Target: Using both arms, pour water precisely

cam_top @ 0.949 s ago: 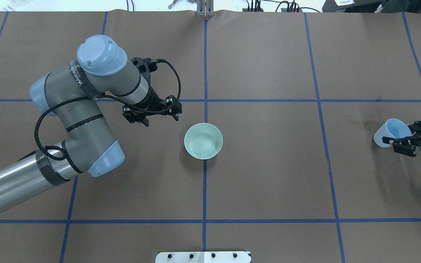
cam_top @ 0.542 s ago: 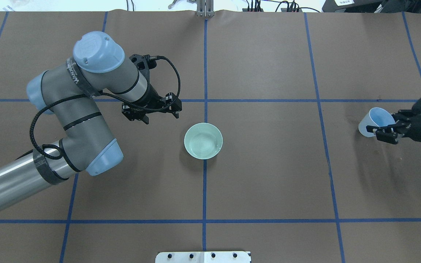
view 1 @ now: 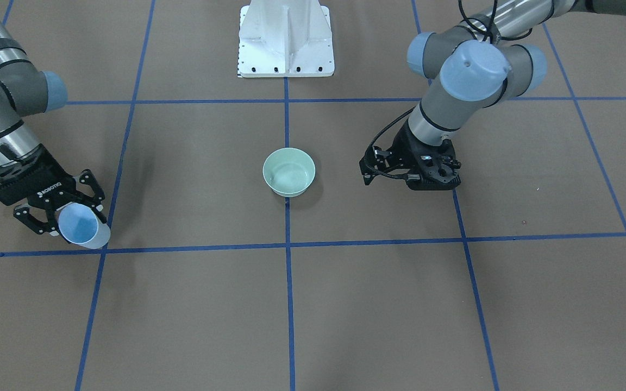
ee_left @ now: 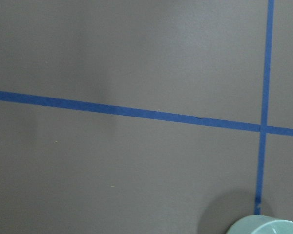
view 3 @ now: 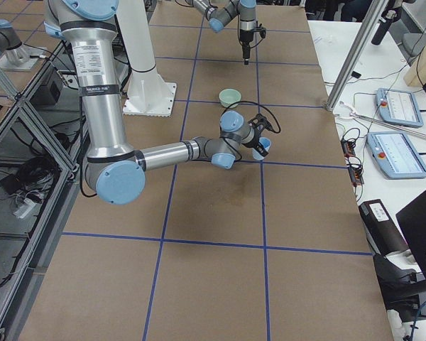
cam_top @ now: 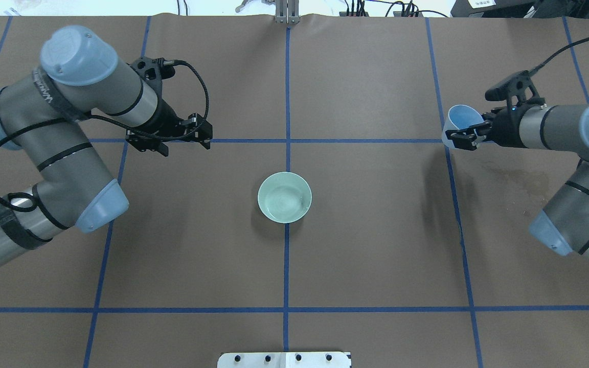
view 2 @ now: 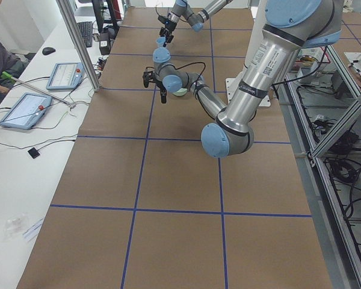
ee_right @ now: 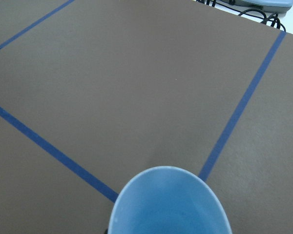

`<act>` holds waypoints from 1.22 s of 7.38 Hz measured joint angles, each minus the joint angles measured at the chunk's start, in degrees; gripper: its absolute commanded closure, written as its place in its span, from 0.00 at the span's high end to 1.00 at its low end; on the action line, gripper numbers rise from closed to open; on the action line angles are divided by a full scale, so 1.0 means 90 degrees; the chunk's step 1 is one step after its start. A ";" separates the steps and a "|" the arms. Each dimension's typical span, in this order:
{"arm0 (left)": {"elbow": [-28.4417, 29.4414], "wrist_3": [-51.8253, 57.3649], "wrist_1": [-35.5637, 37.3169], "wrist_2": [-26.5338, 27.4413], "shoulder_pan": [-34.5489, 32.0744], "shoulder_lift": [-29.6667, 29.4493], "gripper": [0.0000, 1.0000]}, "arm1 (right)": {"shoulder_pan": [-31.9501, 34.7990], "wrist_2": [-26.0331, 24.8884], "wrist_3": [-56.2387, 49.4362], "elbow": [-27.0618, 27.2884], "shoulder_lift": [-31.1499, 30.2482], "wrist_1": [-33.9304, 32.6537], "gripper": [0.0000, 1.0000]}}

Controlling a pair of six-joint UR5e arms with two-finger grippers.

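My right gripper [cam_top: 466, 131] is shut on a light-blue cup [cam_top: 459, 121] and holds it tilted above the table, right of centre. In the front-facing view the cup [view 1: 79, 228] opens toward the camera in the gripper [view 1: 66, 214]. The right wrist view shows the cup's blue inside [ee_right: 171, 207]; I cannot make out water there. A pale green bowl [cam_top: 284, 197] stands at the table's centre, with faint whitish glints inside [view 1: 289, 172]. My left gripper [cam_top: 186, 147] is open and empty, to the left of the bowl and beyond it. The bowl's rim shows in the left wrist view [ee_left: 268, 225].
A dark damp stain [cam_top: 519, 176] marks the brown paper under the right arm. The white bolted pedestal [view 1: 286, 38] stands at the robot's side of the table. Blue tape lines [cam_top: 287, 255] divide the surface. Operators' tablets [view 3: 394, 153] lie beyond the table's far edge.
My right arm has brought the cup leftward and farther across the table, toward the centre. My left arm has drawn back to the left, away from the bowl, still open.
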 measured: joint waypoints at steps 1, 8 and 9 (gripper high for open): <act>-0.0141 0.0538 -0.0011 -0.0016 -0.0160 0.0379 1.00 | -0.0370 -0.0456 -0.0015 0.0494 0.0220 -0.0914 0.51; -0.0125 0.1266 -0.0043 -0.0015 -0.0411 0.0870 1.00 | -0.2650 -0.3110 0.0090 0.1423 0.2123 -0.4710 0.42; -0.0122 0.1264 -0.0043 -0.0015 -0.0411 0.0870 1.00 | -0.2807 -0.3308 0.0113 0.1420 0.2170 -0.4716 0.36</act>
